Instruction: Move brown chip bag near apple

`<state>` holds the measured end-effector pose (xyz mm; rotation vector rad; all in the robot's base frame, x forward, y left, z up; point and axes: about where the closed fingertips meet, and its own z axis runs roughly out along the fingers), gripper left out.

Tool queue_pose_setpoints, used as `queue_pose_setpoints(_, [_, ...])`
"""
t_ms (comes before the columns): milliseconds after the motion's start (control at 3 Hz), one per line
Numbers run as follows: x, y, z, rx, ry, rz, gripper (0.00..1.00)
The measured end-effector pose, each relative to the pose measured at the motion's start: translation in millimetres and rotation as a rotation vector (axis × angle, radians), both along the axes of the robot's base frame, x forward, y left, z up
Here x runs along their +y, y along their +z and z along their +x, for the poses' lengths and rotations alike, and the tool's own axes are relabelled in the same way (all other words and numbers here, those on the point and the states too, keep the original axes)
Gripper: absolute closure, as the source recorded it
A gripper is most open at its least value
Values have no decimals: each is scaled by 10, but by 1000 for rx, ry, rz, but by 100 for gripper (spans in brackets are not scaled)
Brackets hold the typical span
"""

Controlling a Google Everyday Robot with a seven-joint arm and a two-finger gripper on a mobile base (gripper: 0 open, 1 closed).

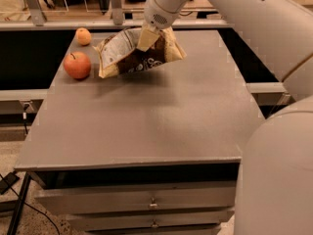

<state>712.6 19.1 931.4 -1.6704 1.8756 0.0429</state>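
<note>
The brown chip bag hangs tilted above the far part of the grey table, its white label panel facing left. My gripper is shut on the bag's top edge and holds it off the surface; a shadow lies under it. The apple, red-orange with a dark stem, sits on the table's far left, just left of the bag's lower corner, with a small gap between them.
A smaller pale yellow-orange fruit sits behind the apple near the far left edge. A metal rail runs behind the table. Drawers are below the front edge. My white arm fills the right side.
</note>
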Motion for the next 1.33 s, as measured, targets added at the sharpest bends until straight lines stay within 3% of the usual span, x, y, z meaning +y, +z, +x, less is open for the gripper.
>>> queue_pose_setpoints(333, [16,-23,0,3,2,-2,84])
queue_pose_setpoints(1000, [44,-68,1,10,7,-4,38])
queue_pose_setpoints(1333, [62,-95,2,14,10,-5,7])
